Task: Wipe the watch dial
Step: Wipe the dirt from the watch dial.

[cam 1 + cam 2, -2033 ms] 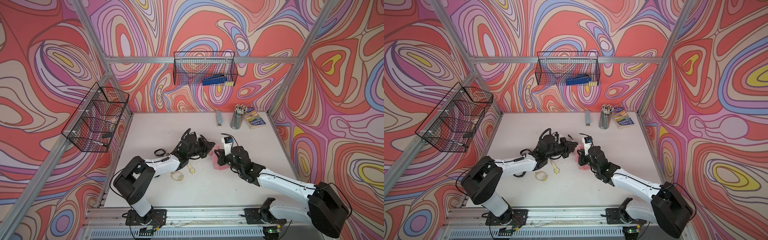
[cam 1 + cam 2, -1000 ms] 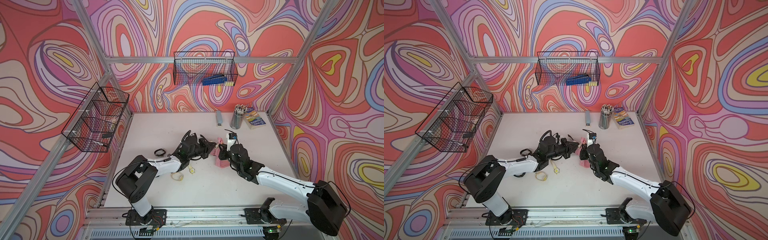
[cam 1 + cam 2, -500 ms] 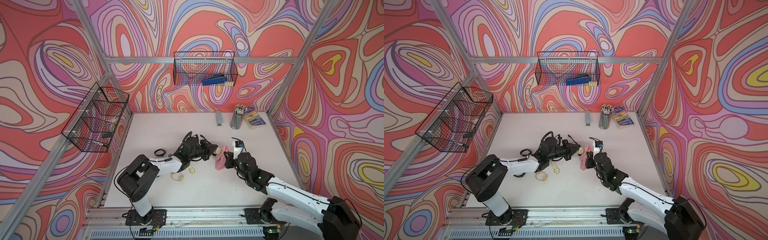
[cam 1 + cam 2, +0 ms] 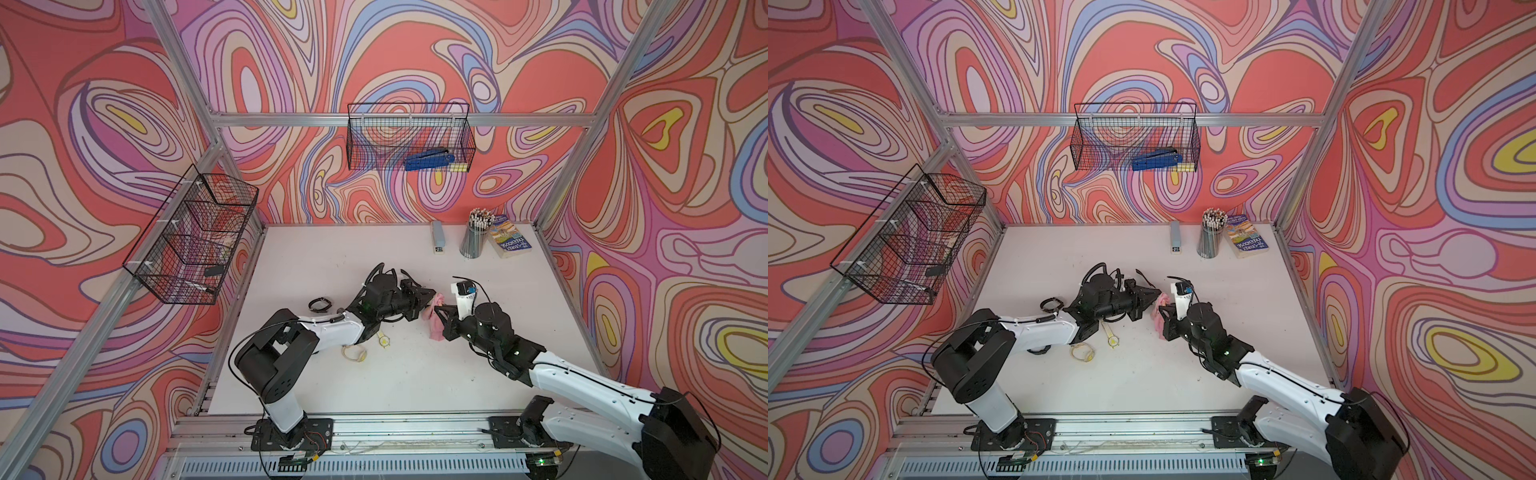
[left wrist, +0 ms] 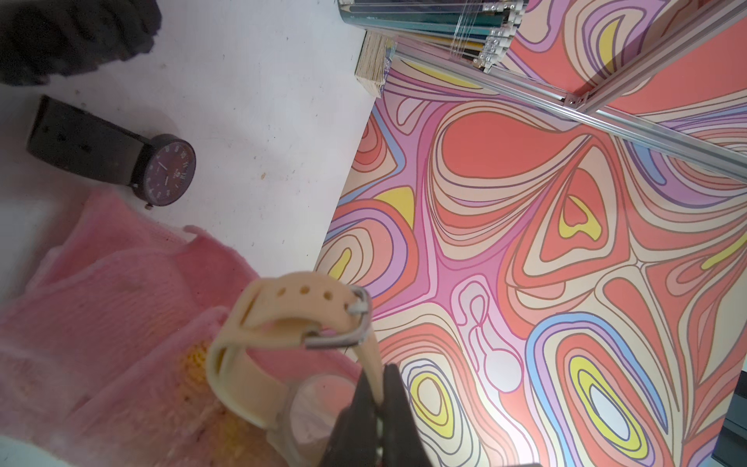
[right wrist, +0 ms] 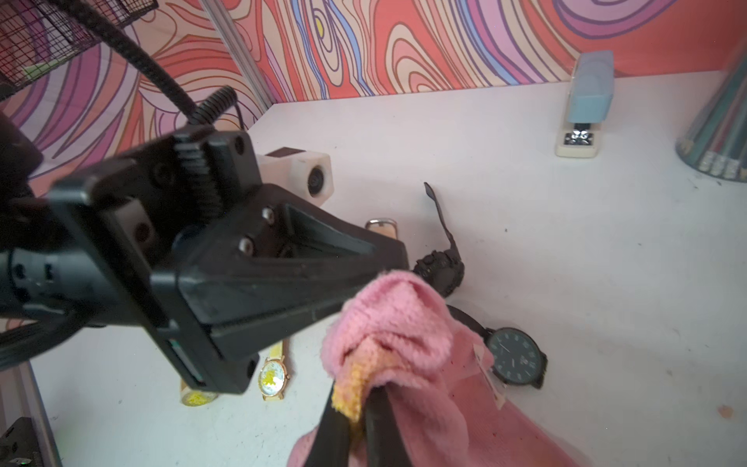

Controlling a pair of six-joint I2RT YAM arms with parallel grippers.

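Stapler point(image 4: 437, 241), pencil cup point(image 4: 471, 245) and book point(image 4: 509, 241) sit at the table's point(image 4: 332, 257) one o'clock.
Pencil cup between the other two; cloth point(image 4: 435, 322) near centre, a wristwatch point(image 4: 384, 340) at its eight o'clock.

On the white desk point(image 4: 332, 266), the black left end effector point(image 4: 430, 296) lay low with its jaws together, its tip touching a crumpled pink terry cloth point(image 4: 434, 326). The black right end effector point(image 4: 443, 310) pinched that cloth from the opposite side. A yellow-strapped wristwatch point(image 4: 384, 340) lay beside the left arm.

Left arm point(image 4: 332, 330), right arm point(image 4: 582, 378) low, tips nearly together (all 4 jaws tight)
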